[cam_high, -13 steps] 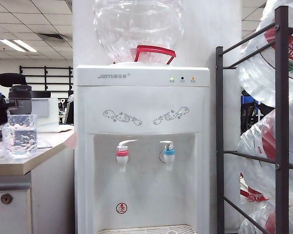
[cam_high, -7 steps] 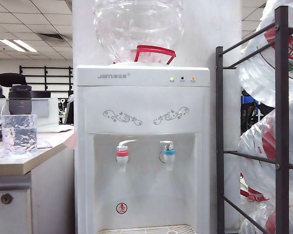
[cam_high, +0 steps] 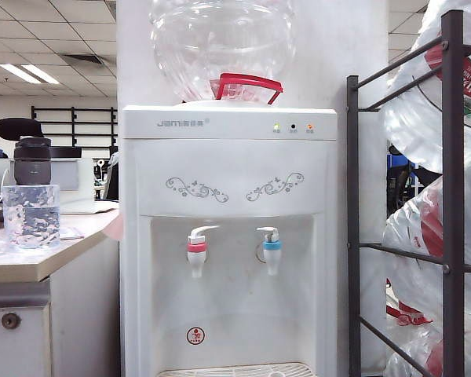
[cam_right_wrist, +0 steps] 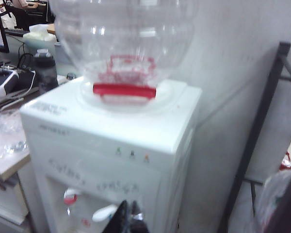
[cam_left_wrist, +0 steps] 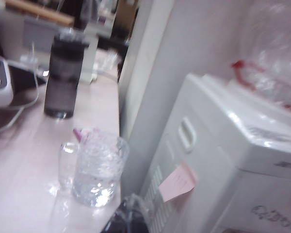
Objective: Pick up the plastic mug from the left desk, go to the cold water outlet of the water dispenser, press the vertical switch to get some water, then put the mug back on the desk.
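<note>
Both grippers (cam_left_wrist: 123,221) (cam_right_wrist: 128,216) shut, bottle (cam_high: 32,161) behind mug (cam_high: 31,216)

Down on the beige desk (cam_left_wrist: 19,160) the clear plastic mug (cam_left_wrist: 98,170) stands upright near the edge, water (cam_left_wrist: 93,187) sitting in its lower part, nothing gripping it. Well behind it rises a dark smoky bottle (cam_left_wrist: 62,77) with a black cap. Beside the desk stands the white water dispenser (cam_left_wrist: 223,160), a pink sticky note (cam_left_wrist: 177,182) stuck to its side panel. Only a blurred dark bit of the left gripper (cam_left_wrist: 123,221) shows at the frame's edge.
</note>
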